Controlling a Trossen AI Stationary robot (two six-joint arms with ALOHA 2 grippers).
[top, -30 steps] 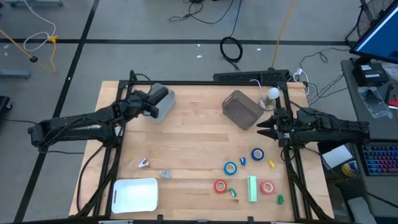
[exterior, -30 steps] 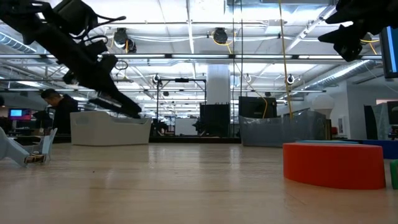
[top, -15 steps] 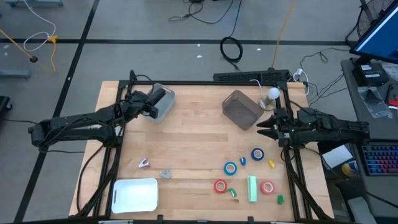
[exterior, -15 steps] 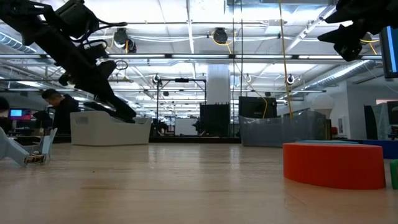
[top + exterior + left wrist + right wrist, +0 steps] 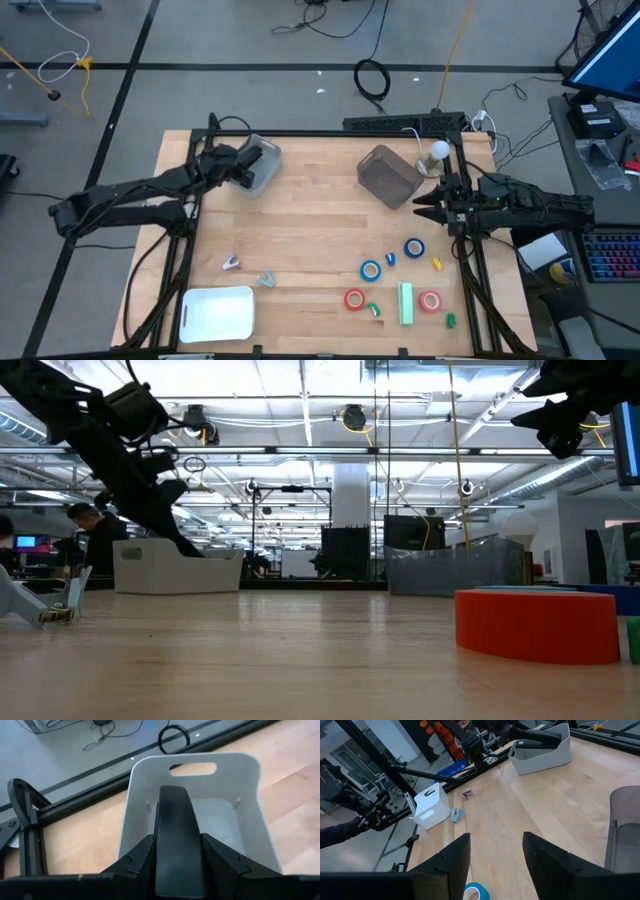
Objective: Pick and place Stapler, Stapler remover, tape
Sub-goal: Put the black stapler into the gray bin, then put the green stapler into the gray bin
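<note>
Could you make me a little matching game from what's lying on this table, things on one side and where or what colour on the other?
Things:
1. white bin
2. dark grey bin
3. white tray
4. tape roll

Descriptions:
A. red, near the front edge
B. front left corner
C. back right, beside a round white bulb
D. back left, with the left gripper reaching into it

Pairs: 1-D, 2-C, 3-B, 4-A
</note>
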